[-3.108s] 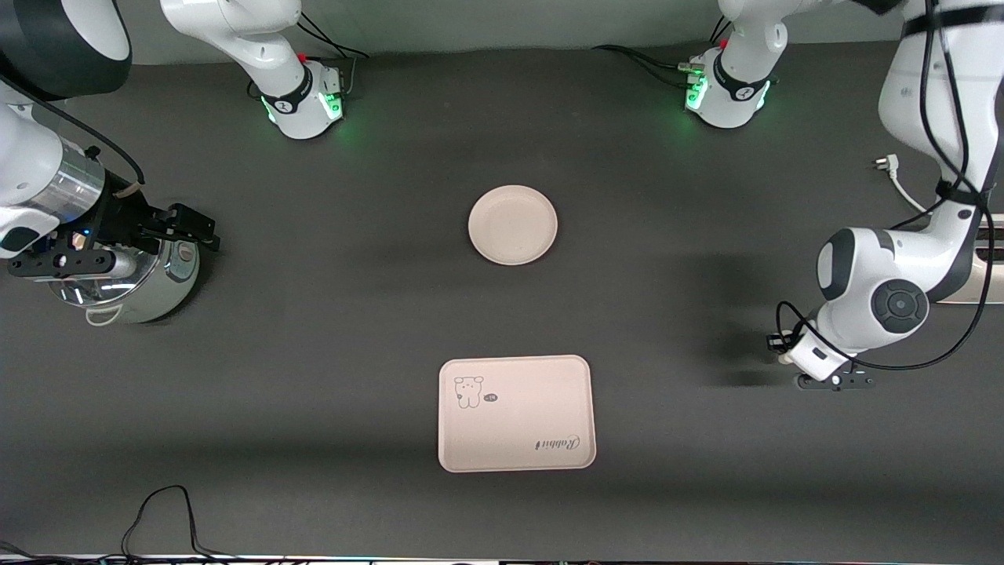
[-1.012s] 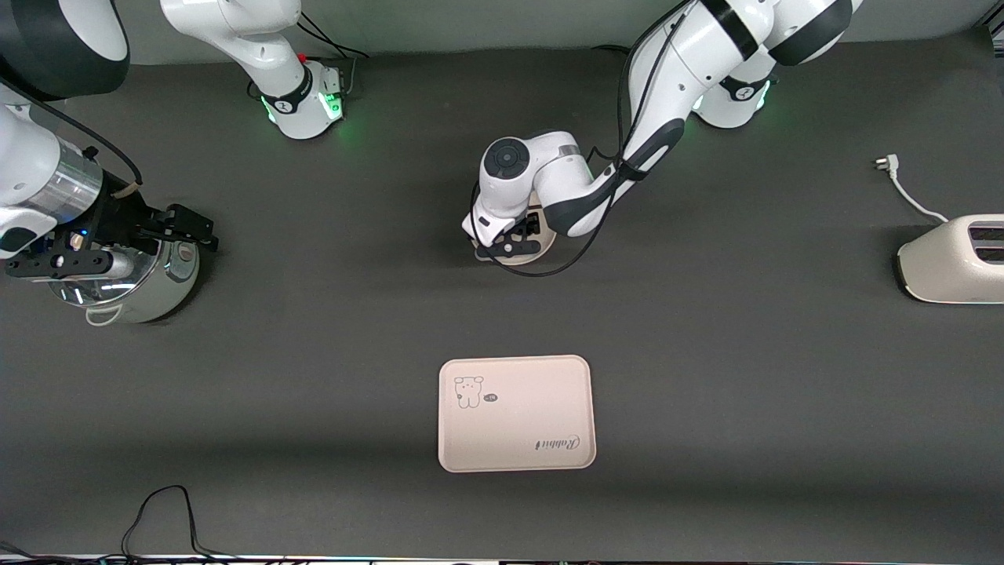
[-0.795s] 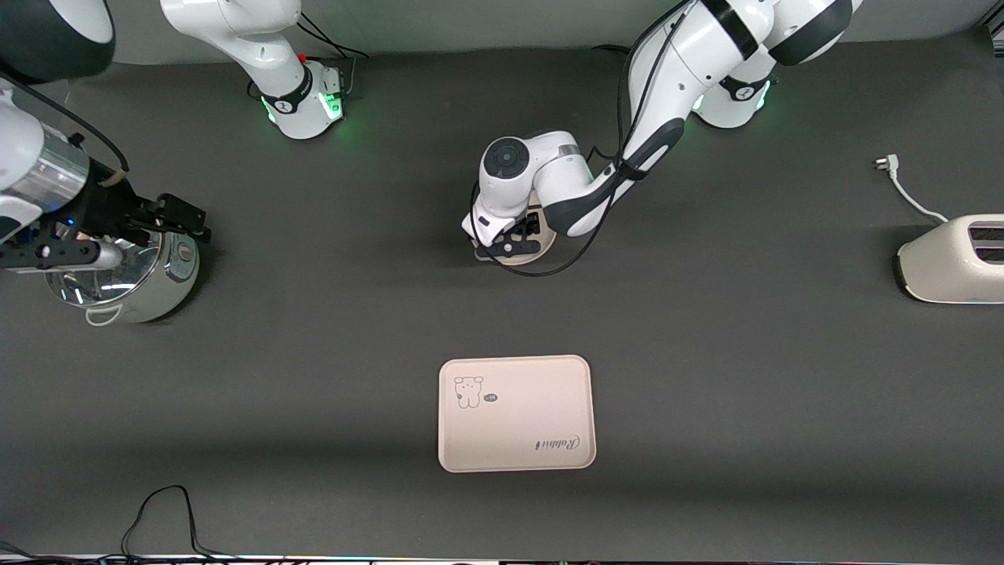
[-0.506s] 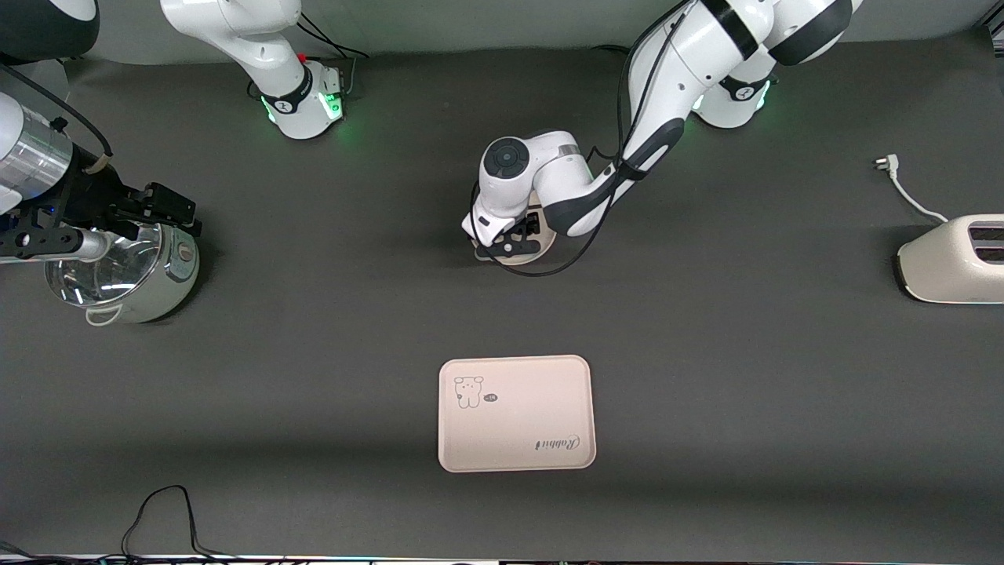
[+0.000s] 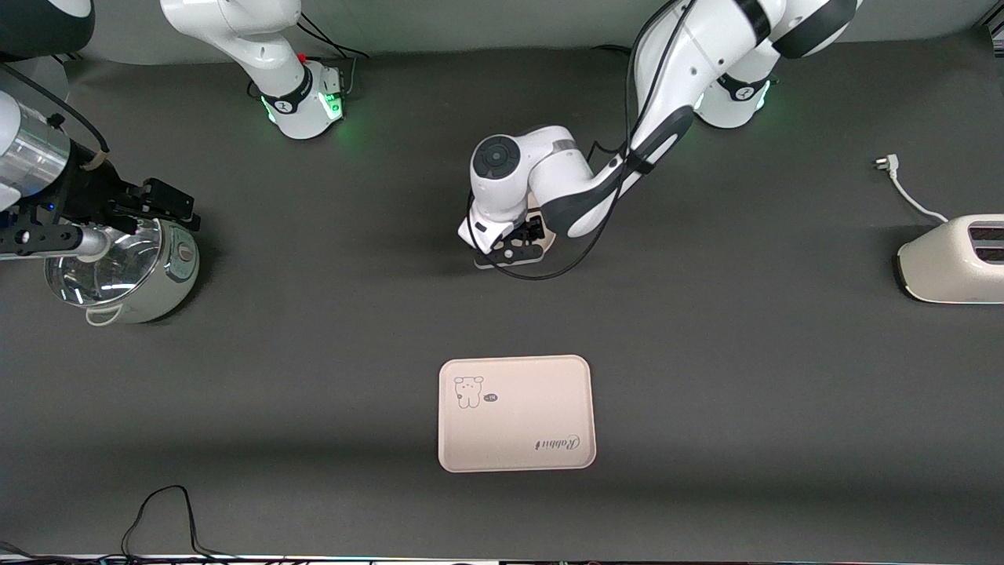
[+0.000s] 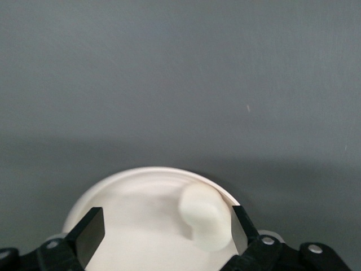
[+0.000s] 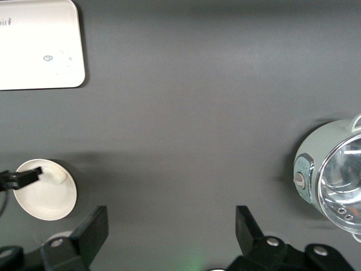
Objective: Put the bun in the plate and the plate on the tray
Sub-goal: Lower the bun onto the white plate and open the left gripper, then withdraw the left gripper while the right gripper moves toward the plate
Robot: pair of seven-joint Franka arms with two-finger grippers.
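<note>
One tray point(image 5: 516, 413) lies on the dark tabletop point(image 5: 745, 392), nearest the front camera. Farther off, the plate point(image 6: 141, 226) sits with the bun point(image 6: 204, 217) in it. The left end effector point(image 6: 163, 226) hangs over the plate, fingers spread wide around the bun. The right end effector point(image 7: 172, 228), also spread, is over a shiny pot point(image 5: 121, 275) at the right arm's end.

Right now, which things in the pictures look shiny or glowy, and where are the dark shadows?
Front view: green lights glow at both arm bases, the steel pot gleams, and a soft shadow lies on the table beside the left arm over the plate. Right wrist view: the pot's inside mirrors light. Left wrist view: a dim band of shadow crosses the table above the plate, the bun bright white.
</note>
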